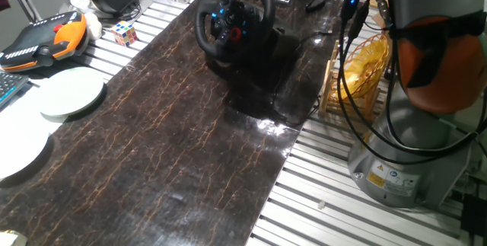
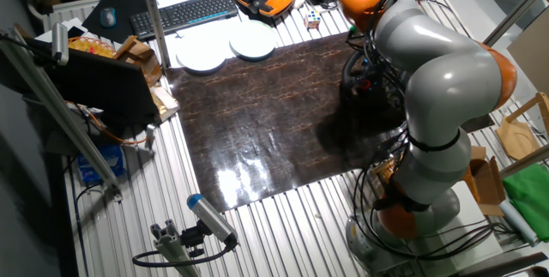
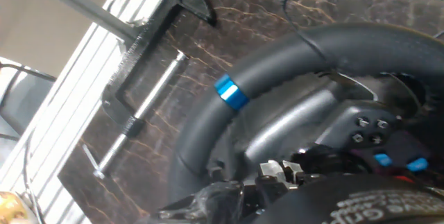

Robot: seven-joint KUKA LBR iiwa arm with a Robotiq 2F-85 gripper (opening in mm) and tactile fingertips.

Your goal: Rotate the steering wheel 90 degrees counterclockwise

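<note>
Two dark fingertips (image 3: 347,207) fill the bottom edge of the hand view, blurred and pressed close against the steering wheel (image 3: 291,99); the gripper (image 3: 298,196) has not closed on the rim but only sits beside it, though how wide it stands cannot be told. Just past the fingertips the thick black rim arcs across the view, with a bright blue stripe (image 3: 230,93) wrapped around it on the left part of the arc. Inside the rim the grey spokes lead to the hub, where small dark buttons and two blue-lit ones (image 3: 397,161) show at the right. Beyond the wheel a black C-clamp (image 3: 149,47) with a metal screw bar lies on the dark marbled mat (image 3: 243,2), and past that the slatted aluminium table (image 3: 76,99).

In one fixed view the steering wheel (image 1: 234,16) stands tilted on its black base at the far end of the mat (image 1: 167,147), the hub lit blue and red. To the left lie two white plates (image 1: 70,94), a Rubik's cube (image 1: 125,33) and an orange-and-black teach pendant (image 1: 42,40).

In the other fixed view the grey-and-orange arm (image 2: 429,80) bends over the wheel and hides most of it.
</note>
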